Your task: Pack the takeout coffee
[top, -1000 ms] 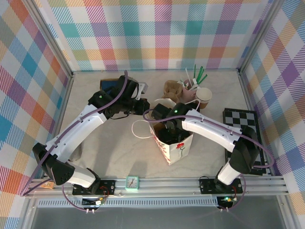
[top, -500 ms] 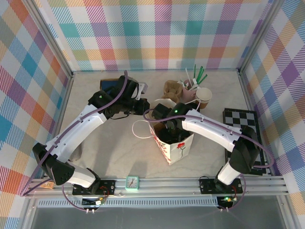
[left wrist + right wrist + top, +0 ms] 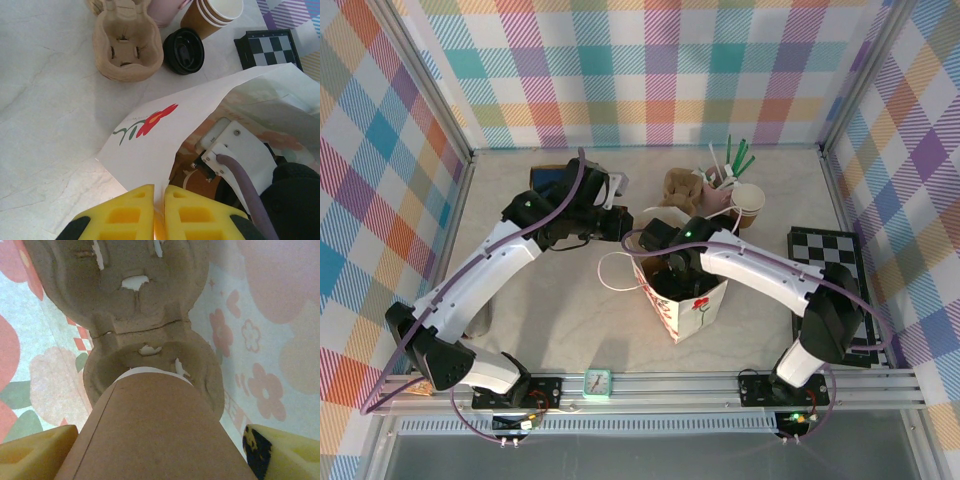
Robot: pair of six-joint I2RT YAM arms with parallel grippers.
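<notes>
So that its mouth is held wide, the white paper bag with a red flower print (image 3: 150,135) is pinched at its rim by the left gripper (image 3: 159,196), whose yellow fingers are pressed together on the paper. Inside the bag, the small kraft-brown paper cup of takeout coffee (image 3: 150,415) is clamped by the right gripper (image 3: 156,449). Its base is still held above a pocket of the moulded brown pulp carrier (image 3: 140,300), presumably to be kept upright. Further right, on the table, the loose round black plastic lid (image 3: 184,44) and the stack of unlidded brown cups (image 3: 212,12) are left outside, judged spare.
</notes>
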